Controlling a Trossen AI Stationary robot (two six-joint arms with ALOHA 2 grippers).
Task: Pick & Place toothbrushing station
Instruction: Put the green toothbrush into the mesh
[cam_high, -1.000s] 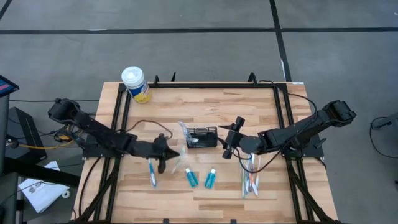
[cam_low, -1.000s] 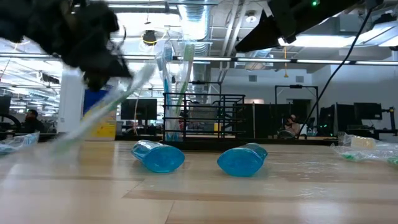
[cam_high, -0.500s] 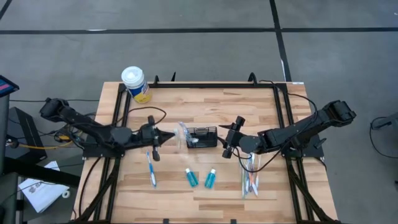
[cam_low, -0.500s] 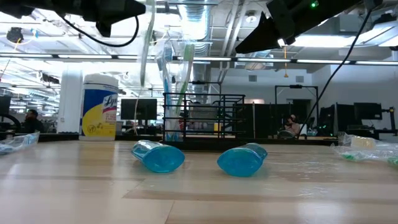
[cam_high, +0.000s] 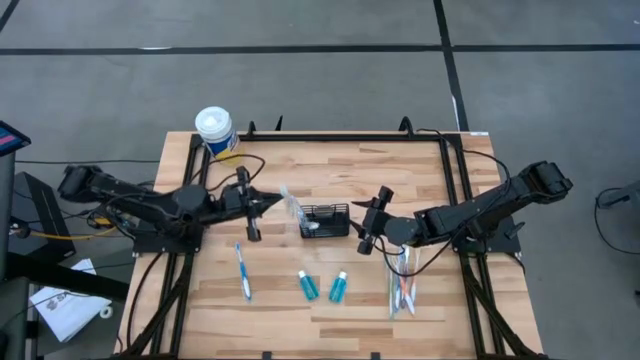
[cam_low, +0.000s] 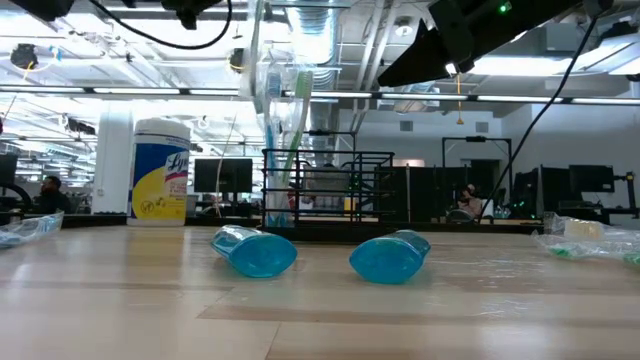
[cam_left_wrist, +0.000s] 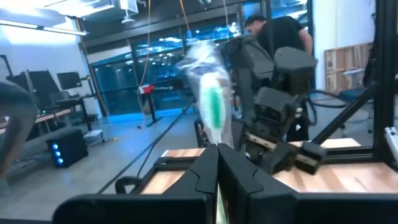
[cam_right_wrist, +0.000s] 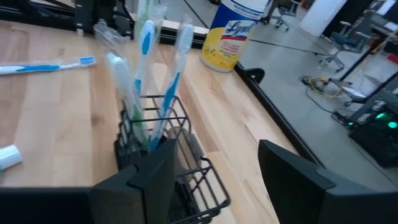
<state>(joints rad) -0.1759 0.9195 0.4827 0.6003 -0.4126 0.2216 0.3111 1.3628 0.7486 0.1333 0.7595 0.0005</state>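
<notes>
Your left gripper (cam_high: 262, 203) is clamped shut on a wrapped green toothbrush (cam_left_wrist: 213, 107), whose long axis stands roughly upright across the closed jaws. The black wire basket (cam_high: 324, 220) lies just beyond the toothbrush, near the middle of the table (cam_high: 430, 300), and this arm is the one carrying. Your right gripper (cam_high: 372, 222) waits just on the basket's other side, jaws spread wide and empty, with the basket directly ahead of them.

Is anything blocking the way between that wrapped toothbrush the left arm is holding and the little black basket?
Nothing visible does. The left gripper holds the wrapped toothbrush beside the wire basket; only bare table lies between.
</notes>
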